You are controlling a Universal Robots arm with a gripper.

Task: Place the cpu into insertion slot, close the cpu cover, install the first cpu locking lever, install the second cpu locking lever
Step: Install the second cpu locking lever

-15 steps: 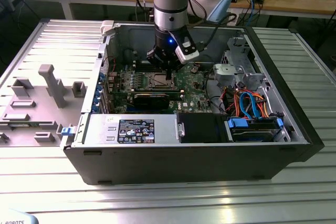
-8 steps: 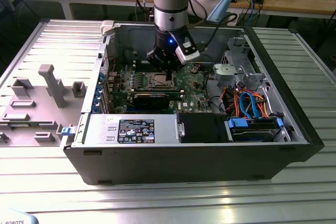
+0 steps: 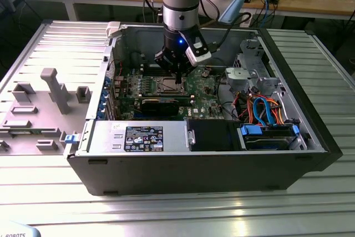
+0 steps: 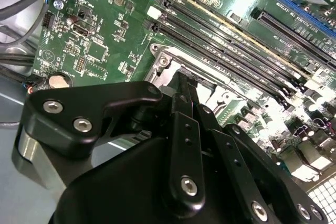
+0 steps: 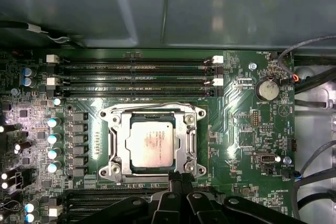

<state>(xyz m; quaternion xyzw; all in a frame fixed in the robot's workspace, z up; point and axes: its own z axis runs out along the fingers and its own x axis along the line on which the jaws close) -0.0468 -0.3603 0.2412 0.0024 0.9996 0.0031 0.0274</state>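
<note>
Item, as I see it from my station: gripper (image 3: 178, 84) down inside the open computer case (image 3: 222, 162), fingertips pressed together with nothing between them, at the edge of the insertion slot (image 5: 151, 141). Cpu (image 5: 151, 145) seated flat in that slot, silvery top showing through the window of the cpu cover (image 5: 185, 135), which lies closed over it on the green motherboard (image 5: 236, 129). Memory slots (image 5: 136, 77) just beside the socket
</note>
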